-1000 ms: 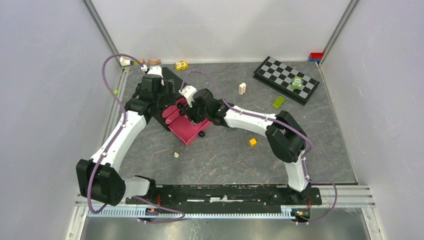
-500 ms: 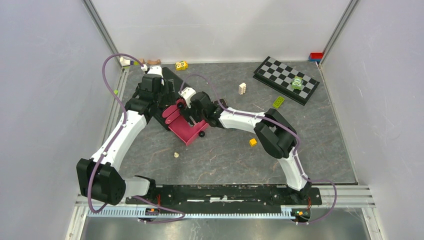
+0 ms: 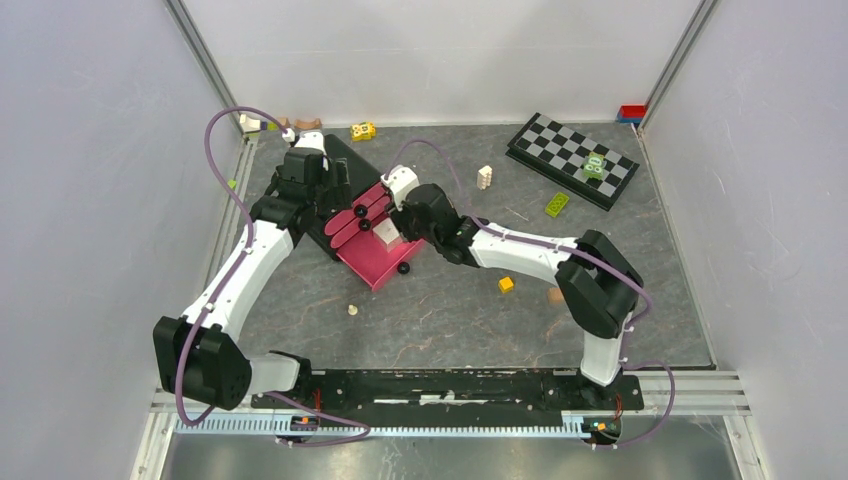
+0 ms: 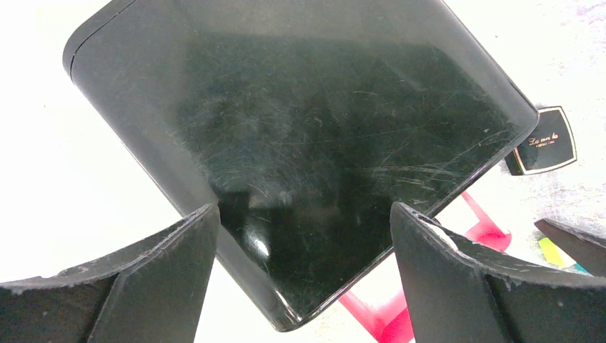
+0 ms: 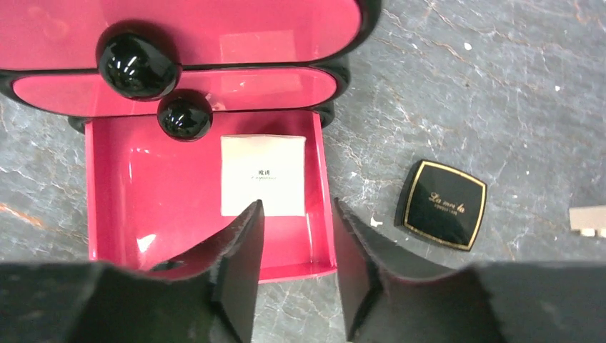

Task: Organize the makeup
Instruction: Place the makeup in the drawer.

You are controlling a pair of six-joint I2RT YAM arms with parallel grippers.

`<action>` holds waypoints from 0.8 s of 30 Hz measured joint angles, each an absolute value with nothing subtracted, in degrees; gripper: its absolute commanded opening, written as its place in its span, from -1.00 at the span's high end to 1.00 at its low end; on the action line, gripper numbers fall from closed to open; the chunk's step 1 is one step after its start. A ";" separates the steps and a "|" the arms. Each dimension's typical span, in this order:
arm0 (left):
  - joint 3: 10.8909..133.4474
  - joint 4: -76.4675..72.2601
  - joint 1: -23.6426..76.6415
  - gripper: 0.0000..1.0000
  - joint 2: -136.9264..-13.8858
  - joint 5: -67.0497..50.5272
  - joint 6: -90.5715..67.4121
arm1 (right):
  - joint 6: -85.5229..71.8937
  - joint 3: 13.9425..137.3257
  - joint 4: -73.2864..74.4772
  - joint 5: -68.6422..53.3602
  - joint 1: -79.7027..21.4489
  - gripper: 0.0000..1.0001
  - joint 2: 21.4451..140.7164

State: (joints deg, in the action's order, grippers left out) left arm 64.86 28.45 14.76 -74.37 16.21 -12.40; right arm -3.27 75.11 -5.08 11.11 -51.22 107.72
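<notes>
A black case with pink swing-out trays (image 3: 352, 215) and an open pink drawer (image 3: 375, 262) stands at the left. A white packet (image 5: 261, 175) lies in the drawer, and it shows from above too (image 3: 385, 232). A black square compact (image 5: 443, 204) lies on the table right of the drawer and also shows in the left wrist view (image 4: 541, 141). My right gripper (image 5: 296, 214) is open and empty above the drawer's right front corner. My left gripper (image 4: 304, 214) is open, its fingers either side of a corner of the glossy black lid (image 4: 307, 143). Brushes, pencils and tubes are out of view.
A chessboard (image 3: 572, 158) lies at the back right, a green block (image 3: 556, 203) in front of it. An orange block (image 3: 506, 284), a small peach thing (image 3: 556, 296), a white piece (image 3: 485, 177), a yellow toy (image 3: 363, 130) and a cream bit (image 3: 352, 310) lie about.
My right gripper has pulled back to the right from over the drawer, uncovering the pink trays and the white packet. The left arm has not moved.
</notes>
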 measured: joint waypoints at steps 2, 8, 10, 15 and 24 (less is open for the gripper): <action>64.86 28.45 14.76 -0.85 -74.37 16.21 -12.40 | -3.92 73.97 -5.56 12.19 -51.05 0.22 106.48; 64.86 28.45 14.76 -0.84 -74.37 16.19 -12.40 | -5.72 73.23 -5.21 12.38 -49.76 0.28 106.89; 64.86 28.42 14.76 -0.84 -74.37 16.19 -12.40 | -6.26 73.43 -5.06 11.86 -49.23 0.28 107.77; 64.86 28.45 14.76 -0.84 -74.37 16.19 -12.40 | -6.83 75.16 -4.03 9.23 -48.47 0.29 111.33; 64.86 28.45 14.76 -0.84 -74.37 16.19 -12.40 | -7.75 75.77 -2.76 5.13 -48.53 0.29 113.47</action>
State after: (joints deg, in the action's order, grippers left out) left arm 64.86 28.45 14.76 -74.37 16.19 -12.40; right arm -7.75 75.77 -2.76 5.13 -48.53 113.47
